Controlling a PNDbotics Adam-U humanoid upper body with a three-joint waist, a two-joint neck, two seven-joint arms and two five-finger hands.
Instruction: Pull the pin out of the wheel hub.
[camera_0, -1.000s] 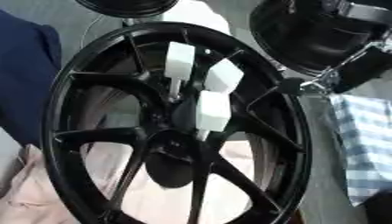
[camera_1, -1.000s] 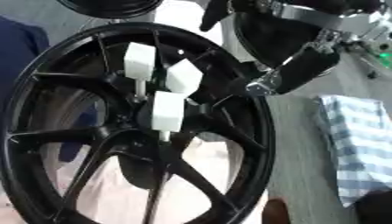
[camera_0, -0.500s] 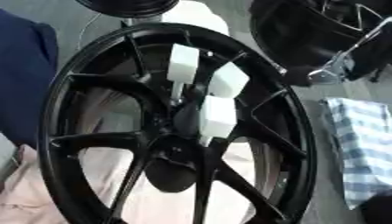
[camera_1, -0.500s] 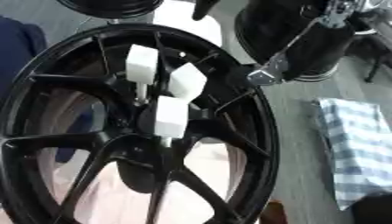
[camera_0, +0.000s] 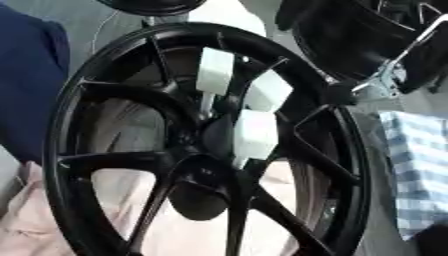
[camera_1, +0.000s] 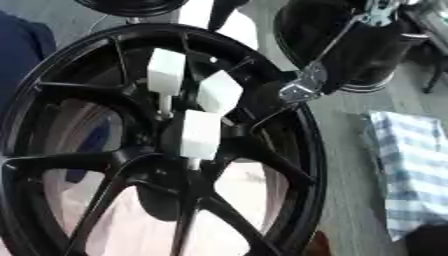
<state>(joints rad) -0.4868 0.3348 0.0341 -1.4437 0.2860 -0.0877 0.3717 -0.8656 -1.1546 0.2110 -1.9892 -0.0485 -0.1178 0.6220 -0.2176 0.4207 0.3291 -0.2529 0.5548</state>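
Left eye view: glossy black spoked wheel hub (camera_0: 175, 165) bears three white blocks (camera_0: 255, 137); robot hand state unclear

Above the wheel's (camera_1: 306, 145) rim, the robot's right arm (camera_1: 341, 37) shows as a thin silver rod ending in a small silver bracket (camera_1: 300, 89) with bolts.

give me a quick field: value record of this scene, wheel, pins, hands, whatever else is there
wheel: black spoked wheel, fills most of the view
pins: three white blocks on thin stems, clustered at the hub
right arm: silver and black part at the wheel's upper right rim; hand shape unclear
left hand: not seen
cloth: blue checked cloth to the right
other: second black wheel at upper right
pin status: not yet pulled
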